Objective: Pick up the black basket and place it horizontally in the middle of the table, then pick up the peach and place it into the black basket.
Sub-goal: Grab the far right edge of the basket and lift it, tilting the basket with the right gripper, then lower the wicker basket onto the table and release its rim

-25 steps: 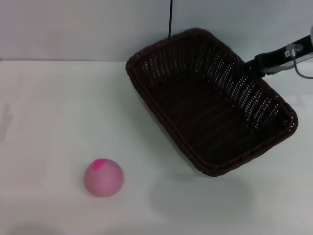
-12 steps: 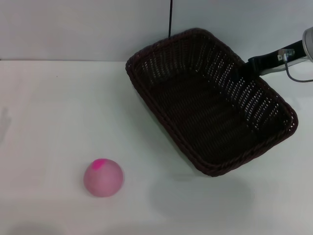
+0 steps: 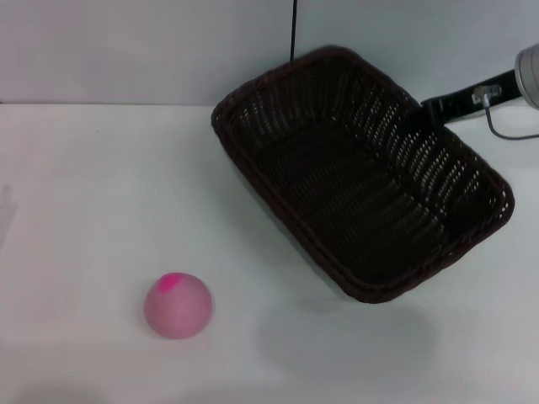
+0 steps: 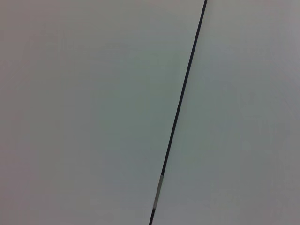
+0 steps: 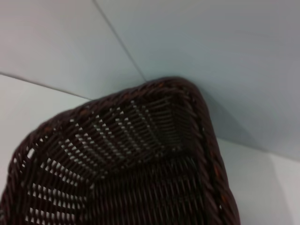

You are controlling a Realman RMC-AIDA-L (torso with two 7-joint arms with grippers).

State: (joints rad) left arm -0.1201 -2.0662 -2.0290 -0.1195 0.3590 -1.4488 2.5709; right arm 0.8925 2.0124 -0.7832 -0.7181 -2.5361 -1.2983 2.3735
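The black basket (image 3: 362,194) stands slanted on the right half of the white table (image 3: 101,185), casting a shadow below it. My right gripper (image 3: 425,114) reaches in from the right edge and is shut on the basket's far right rim. The right wrist view looks into the basket's woven inside and one rounded corner (image 5: 140,178). The peach (image 3: 177,305), pale pink with a magenta patch on top, rests on the table at the front left, well apart from the basket. My left gripper is out of view.
A pale grey wall stands behind the table, with a thin black vertical line (image 3: 294,29) on it; the left wrist view shows only this wall and line (image 4: 180,108). Bare tabletop lies between the peach and the basket.
The right arm has shifted slightly to the left. The basket has turned a little with it, its left corner swinging slightly left. The peach has not moved.
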